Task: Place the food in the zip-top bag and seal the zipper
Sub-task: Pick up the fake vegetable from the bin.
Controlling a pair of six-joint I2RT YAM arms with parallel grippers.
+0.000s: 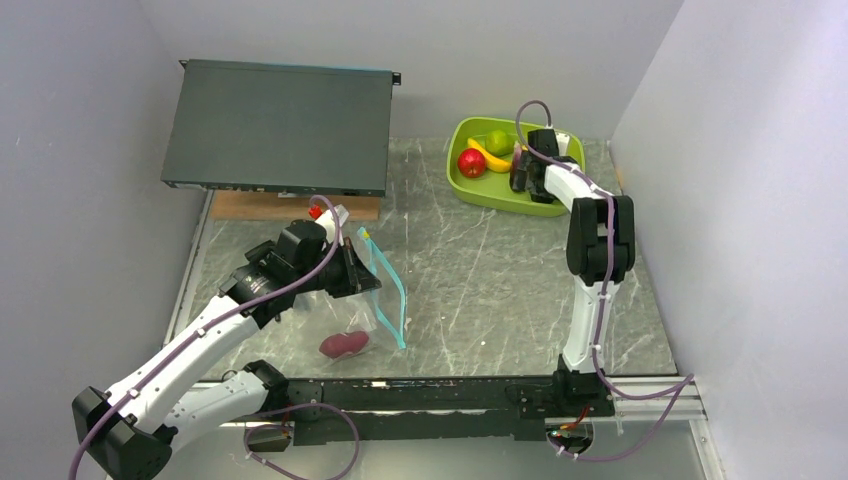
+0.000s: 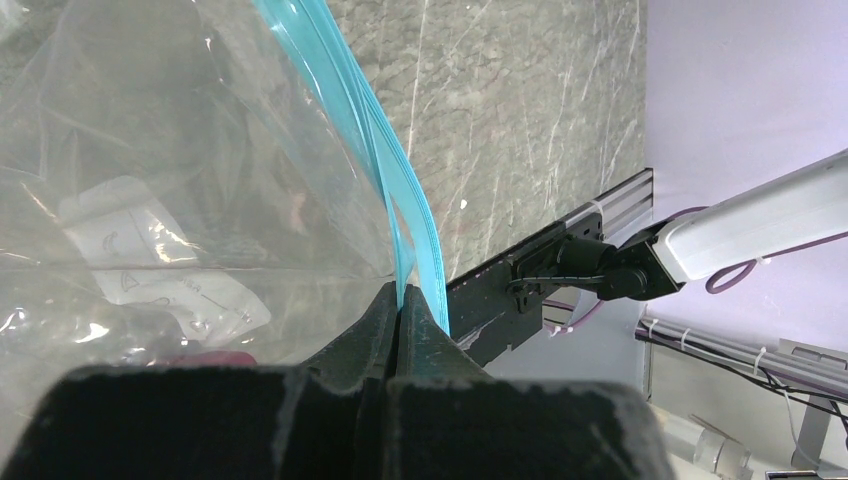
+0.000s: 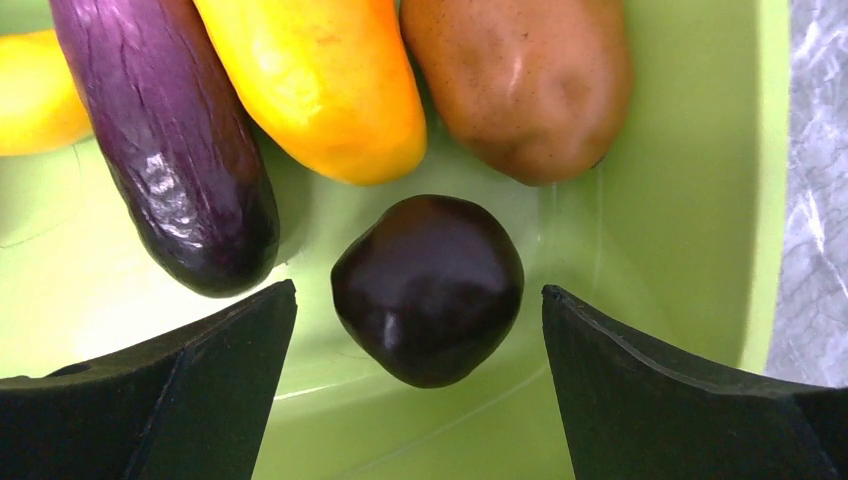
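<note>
We see the zip-top bag at about 8 o'clock on the grey, white-veined stone-look table. It is thin, crinkly clear film, standing on edge with a smooth purple piece lying inside near its bottom. Its zipper is a ribbed teal-blue strip, two tracks parted in a narrow curve. The left gripper is pinched tight on that strip, black fingers pressed together. At 1 o'clock sits the glossy lime-green plastic tub, holding a red apple, a green lime and a yellow banana. Inside it, the right gripper is spread wide, with nothing held. A dark, shiny round fruit lies between its fingers, untouched. Beyond that, at 12 o'clock, lie a wrinkled purple eggplant, a waxy orange piece and a smooth brown potato.
</note>
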